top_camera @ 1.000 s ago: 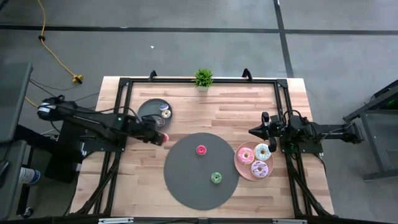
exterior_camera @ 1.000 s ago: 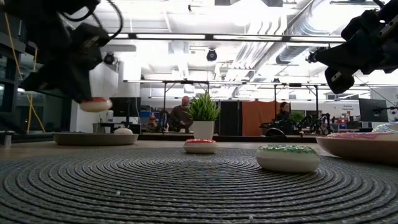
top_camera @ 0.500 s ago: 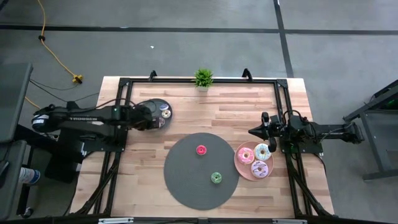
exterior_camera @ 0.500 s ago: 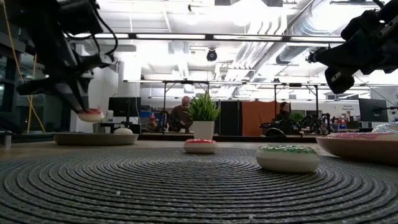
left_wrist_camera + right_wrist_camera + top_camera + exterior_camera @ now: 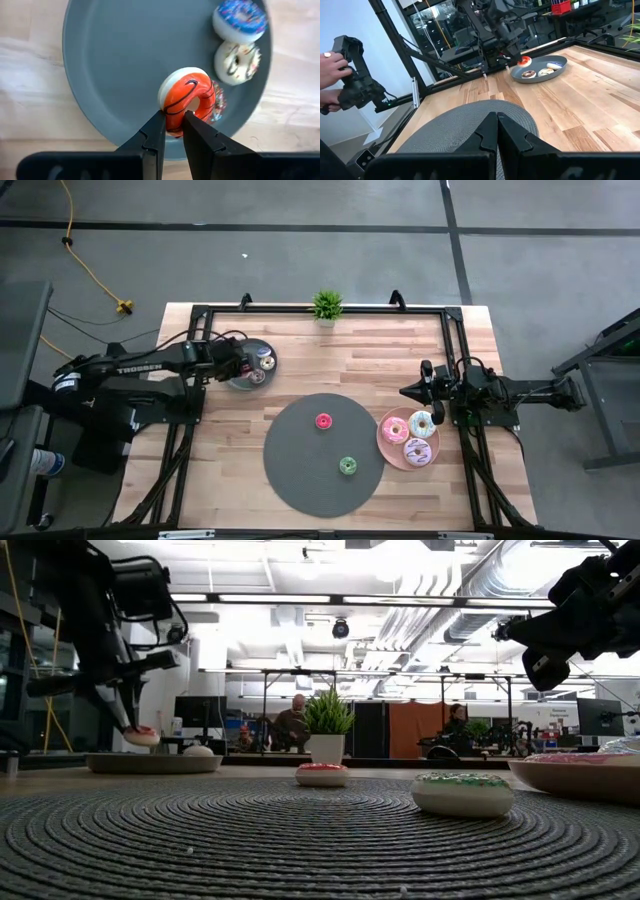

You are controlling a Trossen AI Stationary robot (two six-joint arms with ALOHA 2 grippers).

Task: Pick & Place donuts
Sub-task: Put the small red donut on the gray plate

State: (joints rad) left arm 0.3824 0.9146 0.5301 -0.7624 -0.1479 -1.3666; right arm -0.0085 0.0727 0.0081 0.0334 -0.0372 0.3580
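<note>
Where the high view gives only the dark left arm over the small grey plate [image 5: 236, 355] at the table's [image 5: 350, 345] far left, the left wrist view shows the left gripper [image 5: 172, 131] with jaws narrowed on an orange-frosted donut [image 5: 187, 99], held on edge above that plate beside the blue donut [image 5: 240, 19] and cream donut [image 5: 236, 62]. On the round mat [image 5: 300, 470] are listed a red donut [image 5: 323, 421] and green donut [image 5: 348, 466]; on the pink plate [image 5: 384, 442], three larger donuts [image 5: 407, 437]. The right gripper [image 5: 496, 131] is recorded with jaws closed on nothing, raised beside the pink plate.
</note>
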